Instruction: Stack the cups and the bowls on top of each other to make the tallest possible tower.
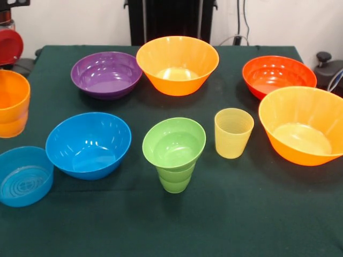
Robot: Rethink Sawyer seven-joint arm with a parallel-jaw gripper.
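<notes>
Dark green worktop (225, 225) holds scattered bowls; small green bowl (173, 141) tops green cup (174, 179); claw out of view, state unknown.

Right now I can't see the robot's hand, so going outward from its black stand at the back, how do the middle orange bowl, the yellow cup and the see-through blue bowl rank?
Measured from the black stand in the front view, with the gripper out of view:
1. Big orange bowl, far centre, just before the stand.
2. Pale yellow cup, mid-table, upright.
3. Small translucent blue bowl, near edge, picture's left.
</notes>
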